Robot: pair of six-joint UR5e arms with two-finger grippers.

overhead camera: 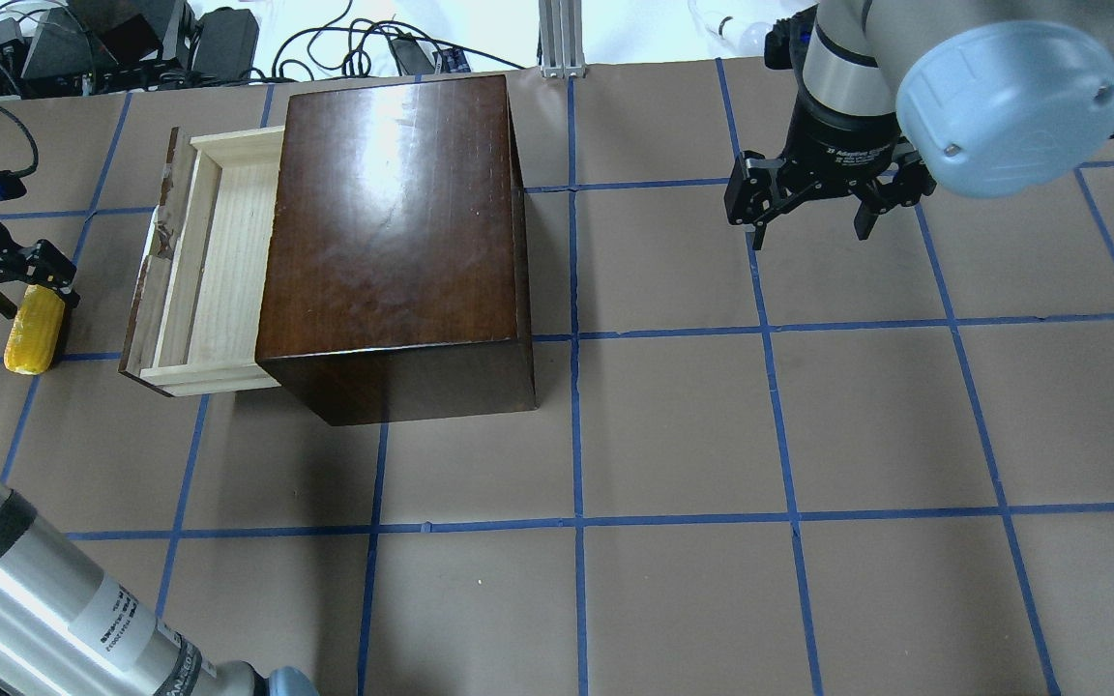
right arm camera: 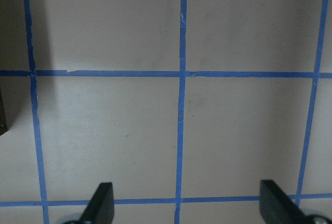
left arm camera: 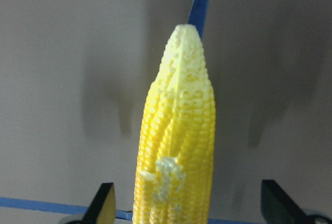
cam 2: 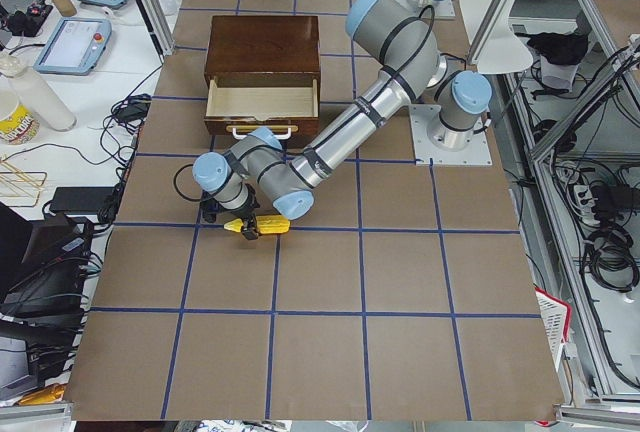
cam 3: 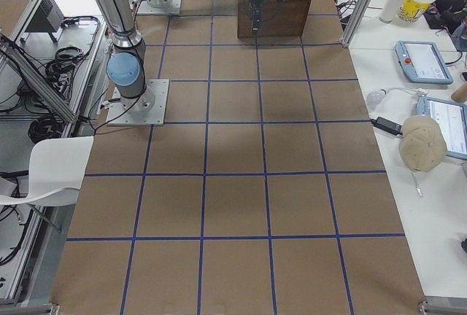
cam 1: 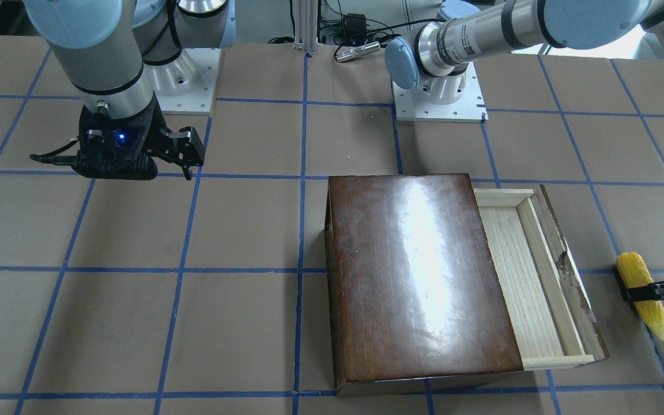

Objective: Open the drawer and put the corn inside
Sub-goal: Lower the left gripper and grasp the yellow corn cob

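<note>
The glossy dark-brown box (overhead camera: 393, 222) stands on the table with its drawer (overhead camera: 219, 261) pulled out toward the robot's left; the pale wood tray is empty. It also shows in the front view (cam 1: 531, 276). The yellow corn (overhead camera: 33, 329) lies on the table just beyond the drawer's worn front panel (cam 1: 568, 271). My left gripper (overhead camera: 30, 295) is open and low over the corn's thick end, one finger on each side; in the left wrist view the corn (left arm camera: 176, 146) lies between the spread fingertips (left arm camera: 104, 203) without touching them. My right gripper (overhead camera: 813, 217) is open and empty, above bare table right of the box.
Blue tape lines grid the brown table. The arm base plates (cam 1: 438, 95) sit at the robot's side. Cables and equipment (overhead camera: 131, 39) lie past the table's far edge behind the box. In the right wrist view the box's edge (right arm camera: 2, 115) shows at the left.
</note>
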